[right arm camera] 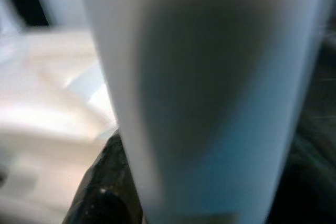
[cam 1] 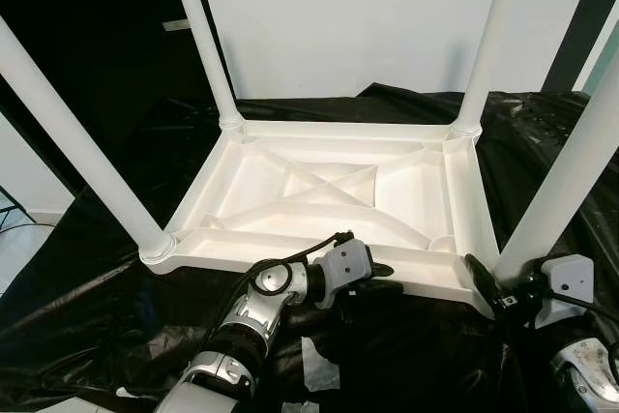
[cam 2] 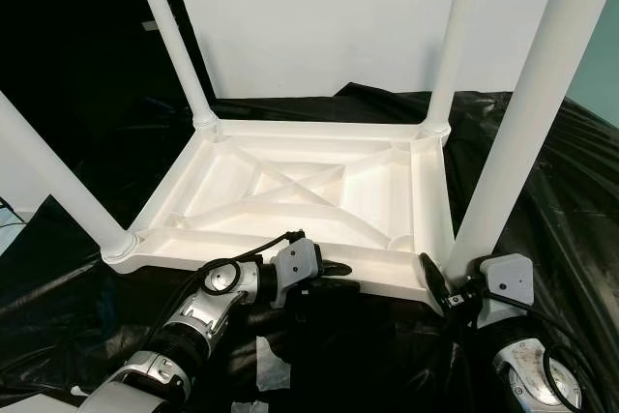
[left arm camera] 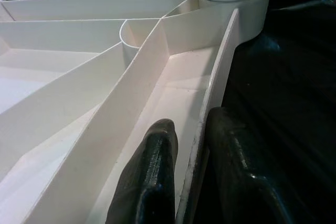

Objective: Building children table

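A white plastic table lies upside down on a black sheet spread over the floor, its ribbed underside facing up and its 4 white legs pointing upward from the corners. The far left leg and the far right leg rise toward a white wall, while the near left leg and the near right leg lean out toward the camera. The left gripper reaches in from the lower left and sits at the near edge of the table, about midway along it. In the left wrist view its 2 black fingers straddle the thin rim wall of the table, 1 finger inside the channel and the other outside over the black sheet; they are narrowed to just about the wall's thickness and pinch it. The right gripper is at the near right corner of the table, at the foot of the near right leg. In the right wrist view that leg stands blurred and very close, with 1 black finger showing beside it; I cannot tell how far this gripper is open or whether it has hold of the leg. A few pale scraps lie on the black sheet between the 2 arms.
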`<state>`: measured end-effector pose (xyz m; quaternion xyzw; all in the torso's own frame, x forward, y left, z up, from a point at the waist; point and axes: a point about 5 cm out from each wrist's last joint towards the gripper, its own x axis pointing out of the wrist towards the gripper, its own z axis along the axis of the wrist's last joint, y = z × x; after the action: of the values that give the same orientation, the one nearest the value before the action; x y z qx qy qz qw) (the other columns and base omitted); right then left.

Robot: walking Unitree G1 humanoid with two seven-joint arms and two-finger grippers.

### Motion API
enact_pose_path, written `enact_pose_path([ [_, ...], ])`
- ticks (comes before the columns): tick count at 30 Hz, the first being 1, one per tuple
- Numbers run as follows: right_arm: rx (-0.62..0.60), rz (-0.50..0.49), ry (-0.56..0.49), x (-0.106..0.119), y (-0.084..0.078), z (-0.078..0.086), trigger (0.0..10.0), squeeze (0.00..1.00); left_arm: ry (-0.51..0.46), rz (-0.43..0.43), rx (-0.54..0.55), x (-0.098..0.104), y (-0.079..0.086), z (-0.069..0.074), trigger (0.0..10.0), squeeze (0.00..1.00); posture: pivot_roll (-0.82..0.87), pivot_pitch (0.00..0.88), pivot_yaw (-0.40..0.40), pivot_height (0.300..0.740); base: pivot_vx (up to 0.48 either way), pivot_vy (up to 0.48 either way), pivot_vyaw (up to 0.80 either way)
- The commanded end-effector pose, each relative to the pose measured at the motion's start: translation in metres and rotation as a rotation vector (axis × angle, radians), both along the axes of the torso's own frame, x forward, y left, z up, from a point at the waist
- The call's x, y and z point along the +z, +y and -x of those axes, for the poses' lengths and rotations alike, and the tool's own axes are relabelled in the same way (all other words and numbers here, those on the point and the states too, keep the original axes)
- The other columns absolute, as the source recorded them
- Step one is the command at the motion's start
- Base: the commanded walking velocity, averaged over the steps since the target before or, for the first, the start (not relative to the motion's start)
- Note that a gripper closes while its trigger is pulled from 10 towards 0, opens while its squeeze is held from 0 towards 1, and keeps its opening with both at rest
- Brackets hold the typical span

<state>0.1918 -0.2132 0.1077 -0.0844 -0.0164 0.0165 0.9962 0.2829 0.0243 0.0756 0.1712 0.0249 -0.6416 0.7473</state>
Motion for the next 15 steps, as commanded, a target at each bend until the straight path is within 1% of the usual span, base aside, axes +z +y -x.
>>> enact_pose_path([
  [1,-0.029,0.016,0.091,-0.0200,0.0091,0.0045,0.0,0.00,0.069,-0.073,0.142,-0.0297,0.0007,0.0091,10.0,0.00,-0.15,0.000,0.071,0.740,0.000,0.000,0.00],
  [2,-0.224,0.023,0.067,-0.0244,0.0069,0.0097,0.0,0.00,0.069,-0.071,0.143,-0.0295,-0.0002,0.0091,10.0,0.00,-0.15,0.000,0.070,0.740,0.000,0.000,0.00],
  [3,-0.224,0.023,0.067,-0.0244,0.0069,0.0097,0.0,0.00,0.069,-0.071,0.143,-0.0295,-0.0002,0.0091,10.0,0.00,-0.15,0.000,0.070,0.740,0.000,0.000,0.00],
  [5,-0.301,0.028,0.037,-0.0229,0.0093,0.0116,0.0,0.00,0.069,-0.070,0.143,-0.0294,-0.0011,0.0094,10.0,0.00,-0.15,0.000,0.069,0.740,0.000,0.000,0.00],
  [6,-0.325,0.024,0.029,-0.0222,0.0101,0.0119,0.0,0.00,0.069,-0.069,0.143,-0.0294,-0.0012,0.0095,10.0,0.00,-0.15,0.000,0.070,0.740,0.000,0.000,0.00],
  [9,-0.340,0.025,0.021,-0.0213,0.0102,0.0120,0.0,0.00,0.069,-0.068,0.143,-0.0294,-0.0011,0.0095,10.0,0.00,-0.15,0.000,0.070,0.740,0.000,0.000,0.00],
  [11,-0.378,0.030,0.012,-0.0199,0.0074,0.0115,0.0,0.00,0.069,-0.070,0.144,-0.0295,-0.0008,0.0094,10.0,0.00,-0.15,0.000,0.069,0.740,0.000,0.000,0.00],
  [15,-0.373,0.035,0.012,-0.0199,0.0086,0.0103,0.0,0.00,0.068,-0.072,0.144,-0.0295,-0.0005,0.0090,10.0,0.00,-0.15,0.000,0.069,0.740,0.000,0.000,0.00],
])
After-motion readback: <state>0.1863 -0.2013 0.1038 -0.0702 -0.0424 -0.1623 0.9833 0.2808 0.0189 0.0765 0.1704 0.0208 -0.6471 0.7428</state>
